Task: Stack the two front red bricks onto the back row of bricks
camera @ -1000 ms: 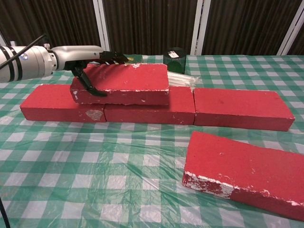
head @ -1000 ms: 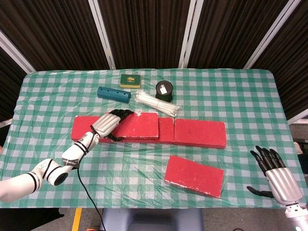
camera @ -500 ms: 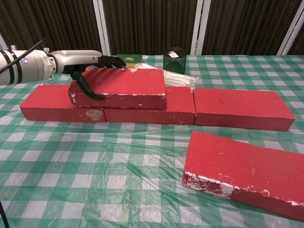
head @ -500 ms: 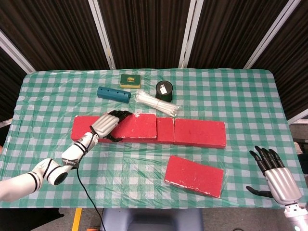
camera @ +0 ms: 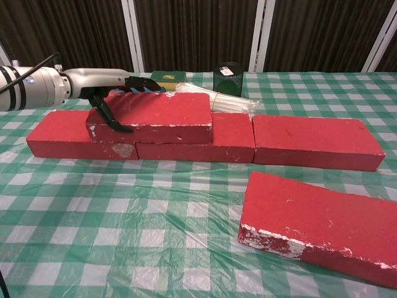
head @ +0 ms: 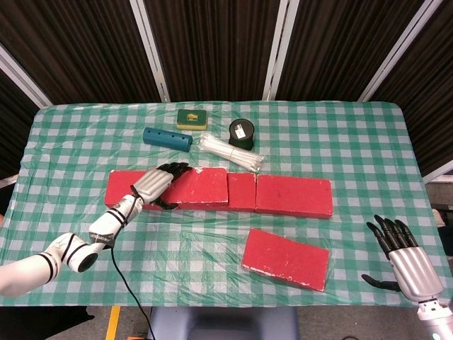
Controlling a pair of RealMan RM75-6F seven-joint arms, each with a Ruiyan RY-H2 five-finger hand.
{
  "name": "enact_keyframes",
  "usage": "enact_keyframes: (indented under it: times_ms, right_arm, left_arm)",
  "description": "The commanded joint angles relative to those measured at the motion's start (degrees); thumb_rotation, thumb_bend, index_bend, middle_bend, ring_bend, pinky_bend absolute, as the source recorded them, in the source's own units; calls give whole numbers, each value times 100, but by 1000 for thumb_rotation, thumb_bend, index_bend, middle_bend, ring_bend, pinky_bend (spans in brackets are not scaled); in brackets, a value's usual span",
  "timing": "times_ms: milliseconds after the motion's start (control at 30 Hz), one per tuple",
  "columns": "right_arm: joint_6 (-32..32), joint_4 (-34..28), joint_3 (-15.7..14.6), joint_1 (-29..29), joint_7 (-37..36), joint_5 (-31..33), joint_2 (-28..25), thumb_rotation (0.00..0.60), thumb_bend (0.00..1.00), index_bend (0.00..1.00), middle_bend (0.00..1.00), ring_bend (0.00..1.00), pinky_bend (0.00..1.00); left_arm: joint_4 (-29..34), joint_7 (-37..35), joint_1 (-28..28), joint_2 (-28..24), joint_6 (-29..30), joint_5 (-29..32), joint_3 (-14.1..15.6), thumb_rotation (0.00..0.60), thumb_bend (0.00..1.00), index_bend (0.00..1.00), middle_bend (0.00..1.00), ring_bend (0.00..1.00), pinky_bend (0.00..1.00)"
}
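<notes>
The back row of red bricks (head: 294,196) (camera: 313,143) runs across the middle of the table. A further red brick (head: 200,187) (camera: 155,115) lies on top of the row's left part, over the seam between the left and middle bricks. My left hand (head: 153,185) (camera: 110,85) grips that brick's left end, fingers over the top and thumb on the front face. The other front red brick (head: 287,258) (camera: 322,226) lies slanted on the cloth, ahead of the row's right half. My right hand (head: 408,259) hovers at the front right corner, fingers spread and holding nothing; the chest view does not show it.
Behind the row lie a teal block with holes (head: 167,138), a green and yellow sponge (head: 192,118), a black cup (head: 241,133) (camera: 231,77) and a bundle of white sticks (head: 230,151) (camera: 223,102). A wrinkled clear sheet covers the green checked cloth.
The held brick has shifted left and sunk lower onto the back row, with my left hand still on it. My right hand has barely moved.
</notes>
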State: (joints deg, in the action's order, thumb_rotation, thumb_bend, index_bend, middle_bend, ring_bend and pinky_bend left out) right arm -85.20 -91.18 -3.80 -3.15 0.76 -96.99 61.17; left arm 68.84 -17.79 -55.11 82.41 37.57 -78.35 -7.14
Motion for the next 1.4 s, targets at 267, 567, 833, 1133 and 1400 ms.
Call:
enact_keyframes:
  times_ms: [267, 567, 833, 1133, 1400]
  right_arm:
    - [21, -25, 5, -1, 50, 14, 18, 533, 143, 0, 0, 0, 0]
    - [-4, -10, 8, 1, 41, -12, 31, 533, 142, 0, 0, 0, 0]
    - [-1, -21, -3, 4, 65, -28, 35, 533, 142, 0, 0, 0, 0]
    - [12, -32, 8, 0, 74, -6, 34, 534, 142, 0, 0, 0, 0]
    - [11, -34, 11, 2, 80, -2, 38, 534, 143, 0, 0, 0, 0]
  left_arm:
    - [27, -59, 2, -39, 8, -14, -5, 600, 263, 0, 0, 0, 105]
    - [123, -89, 15, -115, -9, -35, 15, 600, 264, 0, 0, 0, 90]
    - [137, -110, 14, -122, -20, -18, 5, 600, 262, 0, 0, 0, 82]
    - [116, -161, 16, -128, -51, -12, 9, 600, 252, 0, 0, 0, 79]
    - [206, -258, 72, -188, 121, -81, -22, 600, 233, 0, 0, 0, 64]
